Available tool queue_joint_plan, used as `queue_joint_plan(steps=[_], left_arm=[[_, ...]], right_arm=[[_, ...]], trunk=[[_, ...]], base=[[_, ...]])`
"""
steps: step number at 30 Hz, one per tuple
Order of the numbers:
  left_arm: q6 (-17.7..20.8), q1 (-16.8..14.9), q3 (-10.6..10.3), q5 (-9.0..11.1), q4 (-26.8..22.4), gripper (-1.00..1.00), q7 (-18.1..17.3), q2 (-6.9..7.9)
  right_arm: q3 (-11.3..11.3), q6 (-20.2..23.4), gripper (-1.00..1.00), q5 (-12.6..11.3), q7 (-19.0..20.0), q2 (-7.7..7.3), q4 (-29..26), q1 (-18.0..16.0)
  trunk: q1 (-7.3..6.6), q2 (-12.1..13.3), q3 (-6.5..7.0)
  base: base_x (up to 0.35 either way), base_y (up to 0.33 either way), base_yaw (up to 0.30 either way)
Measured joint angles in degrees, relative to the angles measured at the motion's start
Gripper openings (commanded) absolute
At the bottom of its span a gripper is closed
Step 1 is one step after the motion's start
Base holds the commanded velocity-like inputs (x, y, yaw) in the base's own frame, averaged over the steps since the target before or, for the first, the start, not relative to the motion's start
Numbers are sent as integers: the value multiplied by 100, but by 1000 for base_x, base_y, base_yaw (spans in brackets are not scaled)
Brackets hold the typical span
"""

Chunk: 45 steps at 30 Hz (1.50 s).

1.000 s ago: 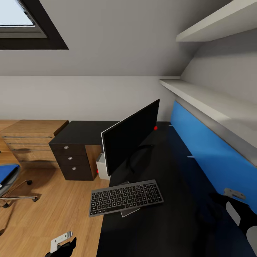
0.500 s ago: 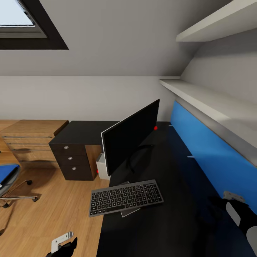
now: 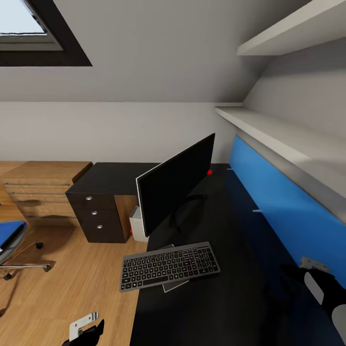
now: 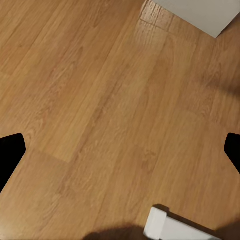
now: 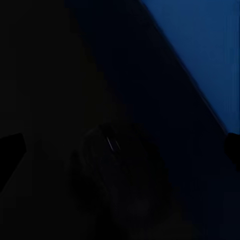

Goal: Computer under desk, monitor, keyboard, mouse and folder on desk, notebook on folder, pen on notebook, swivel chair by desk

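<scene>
My head camera looked forward and down over the tabletop (image 3: 230,269) and floor (image 3: 72,288). My left wrist camera faced the floor closely; the right hovered near the tabletop by the blue panel (image 5: 200,45).

I see the grey swivel chair with its blue folder (image 3: 9,235) cut off at the edge, and the light grey-white tower case (image 3: 137,226) mostly hidden behind the wide black monitor (image 3: 175,185).

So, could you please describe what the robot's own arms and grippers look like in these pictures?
In the head view, the left gripper is black with a light grey bracket plate bearing two small holes. The right gripper is also black, carries a similar grey plate, and sits on a glossy black arm segment with rounded white-grey panels. In the wrist views, the fingers appear as plain black tips. No cables or markings are visible.
</scene>
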Motion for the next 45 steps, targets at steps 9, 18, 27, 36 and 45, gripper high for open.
queue_joint_plan(steps=[9,18,27,36,45], left_arm=[[0,-1,0,-1,-1,100,4,0],[0,0,0,0,1,100,5,0],[-3,0,0,0,0,100,5,0],[-2,-2,0,-4,0,100,5,0],[-2,0,0,-6,4,100,5,0]], right_arm=[[8,-1,100,1,0,0,7,0],[9,-2,100,7,0,0,2,0],[9,0,100,9,0,0,6,0],[5,9,100,10,0,0,7,0],[1,9,100,7,0,0,7,0]], trunk=[[198,-362,-162],[396,-723,-324],[594,-1085,-486],[791,-1446,-648],[989,-1808,-810]], base=[[0,0,0],[0,0,0],[0,0,0],[0,0,0],[0,0,0]])
